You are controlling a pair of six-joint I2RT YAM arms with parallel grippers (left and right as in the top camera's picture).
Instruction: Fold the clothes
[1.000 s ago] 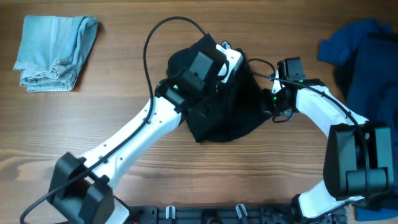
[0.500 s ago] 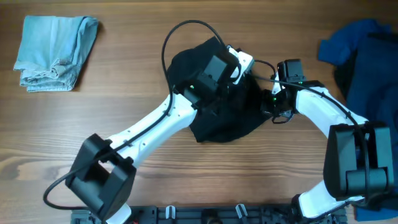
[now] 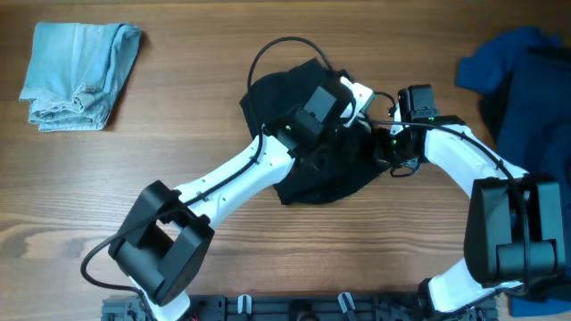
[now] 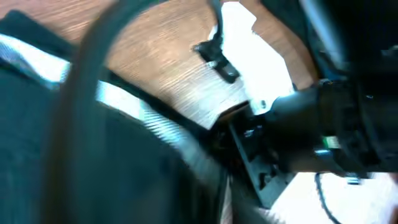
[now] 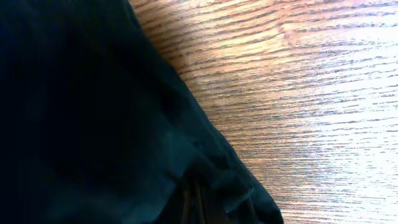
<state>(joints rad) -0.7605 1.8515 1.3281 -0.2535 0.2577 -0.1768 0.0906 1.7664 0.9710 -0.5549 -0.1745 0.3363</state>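
Left gripper [image 3: 355, 102] over the black garment [image 3: 312, 174], right gripper [image 3: 394, 157] just to its right at the cloth's edge. Fingers hidden on both: apart or clamped, can't tell.

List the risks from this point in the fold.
The left gripper and right gripper work very close together over the black garment; they may collide. The left arm's cable loops above the cloth and might snag. The garment lies bunched, so a fold could come out uneven.
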